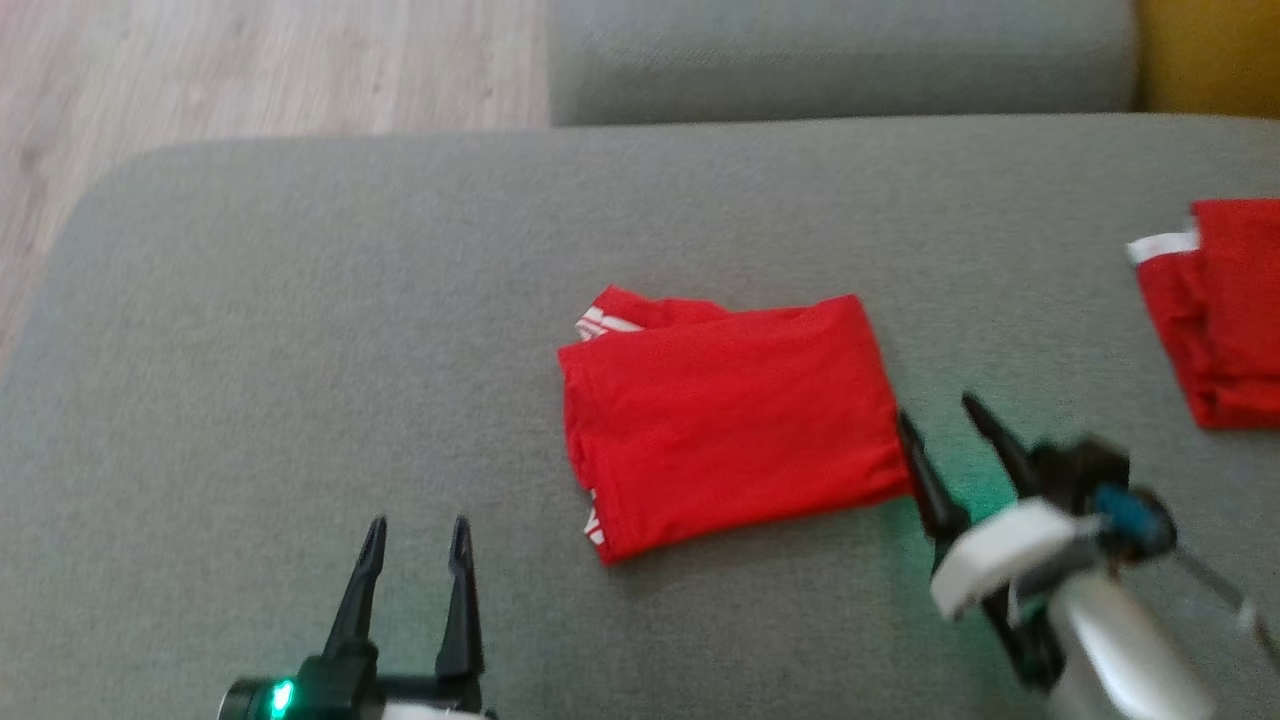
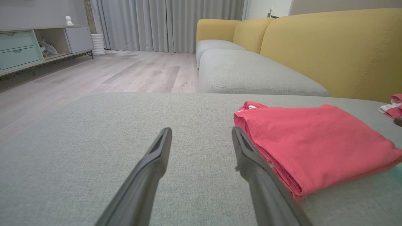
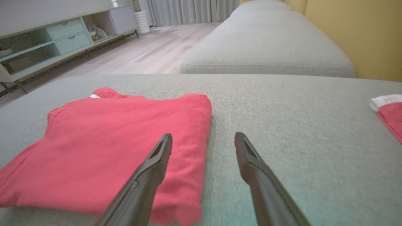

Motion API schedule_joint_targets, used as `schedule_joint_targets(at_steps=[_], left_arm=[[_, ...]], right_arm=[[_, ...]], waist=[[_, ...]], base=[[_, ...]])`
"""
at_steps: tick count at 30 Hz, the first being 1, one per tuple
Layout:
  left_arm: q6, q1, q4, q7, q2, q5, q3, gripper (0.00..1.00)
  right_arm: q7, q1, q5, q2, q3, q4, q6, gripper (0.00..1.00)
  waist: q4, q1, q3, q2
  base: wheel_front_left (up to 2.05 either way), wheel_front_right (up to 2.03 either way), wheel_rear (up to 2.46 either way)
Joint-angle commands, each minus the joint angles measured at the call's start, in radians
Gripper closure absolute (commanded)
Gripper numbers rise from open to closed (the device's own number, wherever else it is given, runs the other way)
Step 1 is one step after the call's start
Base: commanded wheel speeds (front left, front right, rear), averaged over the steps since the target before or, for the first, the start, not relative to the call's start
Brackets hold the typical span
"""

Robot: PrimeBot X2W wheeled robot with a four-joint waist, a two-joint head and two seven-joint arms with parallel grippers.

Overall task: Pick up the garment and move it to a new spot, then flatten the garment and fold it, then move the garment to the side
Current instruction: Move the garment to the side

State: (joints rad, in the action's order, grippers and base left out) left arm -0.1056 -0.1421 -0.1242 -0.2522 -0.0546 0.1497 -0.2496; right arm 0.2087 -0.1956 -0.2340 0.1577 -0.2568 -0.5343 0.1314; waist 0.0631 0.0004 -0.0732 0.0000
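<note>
A red garment (image 1: pixel 725 420) lies folded into a neat rectangle in the middle of the grey cushion (image 1: pixel 300 350), with white trim peeking out at its left corners. My right gripper (image 1: pixel 940 415) stands open at the garment's right edge, its left finger just over that edge and the other over bare cushion; the right wrist view shows the garment (image 3: pixel 110 147) under that finger, with the gripper (image 3: pixel 202 139) holding nothing. My left gripper (image 1: pixel 415 535) is open at the lower left, apart from the garment (image 2: pixel 314 144), whose near corner lies just right of its fingers (image 2: pixel 201 133).
A second folded red garment (image 1: pixel 1225 310) with white trim lies at the cushion's right edge. Beyond the cushion are another grey seat (image 1: pixel 840 55), a yellow backrest (image 2: pixel 329 47), wooden floor (image 1: pixel 250 70) to the left and a low cabinet (image 2: pixel 34 47) by the wall.
</note>
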Motion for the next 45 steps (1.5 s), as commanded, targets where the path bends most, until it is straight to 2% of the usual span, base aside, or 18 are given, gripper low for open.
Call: schedule_joint_targets(at_steps=[1,9,10,11,12,16,21,29,30,37,42,45], left_arm=[[-0.006,0.05,0.029,-0.01,0.004,0.002,0.018,0.0],[-0.014,0.091,0.02,-0.01,0.004,0.016,-0.009,0.0],[-0.015,0.094,0.02,-0.01,0.004,0.018,-0.011,0.0],[-0.017,0.097,0.02,-0.01,0.004,0.02,-0.012,0.0],[-0.02,0.099,0.021,-0.01,0.004,0.021,-0.012,0.0],[-0.027,0.104,0.026,-0.01,0.004,0.029,-0.008,0.0],[-0.026,0.117,0.032,-0.01,0.004,0.028,-0.005,0.0],[-0.016,0.176,0.055,-0.01,0.004,-0.016,0.009,0.0],[-0.016,0.176,0.055,-0.01,0.004,-0.016,0.009,0.0],[0.011,0.247,0.059,-0.01,-0.007,-0.052,0.027,0.0],[0.024,0.287,0.058,-0.01,-0.006,-0.066,0.033,0.0],[0.031,0.299,0.053,-0.01,-0.005,-0.071,0.032,0.0]], right_arm=[[-0.022,-0.066,-0.018,0.02,-0.024,-0.005,-0.001,0.0],[-0.236,-0.222,-0.155,0.032,-0.084,-0.165,-0.001,0.0],[-0.262,-0.228,-0.178,0.033,-0.102,-0.173,-0.001,0.25],[-0.277,-0.234,-0.195,0.039,-0.123,-0.173,-0.001,0.59],[-0.28,-0.239,-0.201,0.052,-0.145,-0.168,-0.001,1.0],[-0.259,-0.25,-0.236,0.093,-0.18,-0.139,-0.001,1.0],[-0.239,-0.273,-0.248,0.157,-0.188,-0.089,-0.001,1.0],[-0.262,-0.345,-0.197,0.332,-0.129,0.053,-0.001,1.0],[-0.262,-0.345,-0.197,0.332,-0.129,0.053,-0.001,1.0],[-0.33,-0.388,-0.138,0.474,0.012,0.201,-0.001,1.0],[-0.388,-0.358,-0.108,0.552,0.176,0.293,-0.001,1.0],[-0.428,-0.328,-0.087,0.574,0.276,0.344,-0.001,1.0]], waist=[[0.024,-0.0004,-0.032,0.0],[0.066,-0.0004,-0.072,0.0],[0.068,-0.0004,-0.075,0.0],[0.07,-0.0004,-0.079,0.0],[0.069,-0.0004,-0.082,0.0],[0.048,-0.0004,-0.098,0.0],[-0.01,-0.0004,-0.132,0.0],[-0.126,-0.0004,-0.245,0.0],[-0.126,-0.0004,-0.245,0.0],[-0.193,-0.0004,-0.351,0.0],[-0.208,-0.0004,-0.403,0.0],[-0.21,-0.0004,-0.426,0.0]], base=[[0.0,0.0,0.0],[0.0,0.0,0.0],[0.0,0.0,0.0],[0.0,0.0,0.0],[0.0,0.0,0.0],[0.0,0.0,0.0],[0.0,0.0,0.0],[0.0,0.0,0.0],[0.0,0.0,0.0],[0.0,0.0,0.0],[0.0,0.0,0.0],[0.0,0.0,0.0]])
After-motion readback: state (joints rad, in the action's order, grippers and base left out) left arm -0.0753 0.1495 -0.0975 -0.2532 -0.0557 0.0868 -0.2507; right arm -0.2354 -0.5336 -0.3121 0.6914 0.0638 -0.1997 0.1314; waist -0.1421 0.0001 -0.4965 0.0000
